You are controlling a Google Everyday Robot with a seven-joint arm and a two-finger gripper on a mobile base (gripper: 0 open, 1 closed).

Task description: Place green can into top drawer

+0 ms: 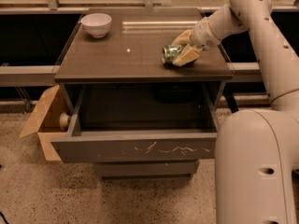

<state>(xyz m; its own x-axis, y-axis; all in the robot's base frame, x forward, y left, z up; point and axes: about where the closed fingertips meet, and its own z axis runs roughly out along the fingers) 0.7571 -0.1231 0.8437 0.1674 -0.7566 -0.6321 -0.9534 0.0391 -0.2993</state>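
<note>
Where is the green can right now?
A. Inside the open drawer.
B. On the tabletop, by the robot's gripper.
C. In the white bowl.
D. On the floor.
B: the green can lies on the tabletop, with the gripper right at it, outside the top drawer below.

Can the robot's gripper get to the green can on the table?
Probably yes. The gripper is right at the green can, which lies on its side on the table top. Nothing stands between them; the white bowl sits far off at the back left corner.
</note>
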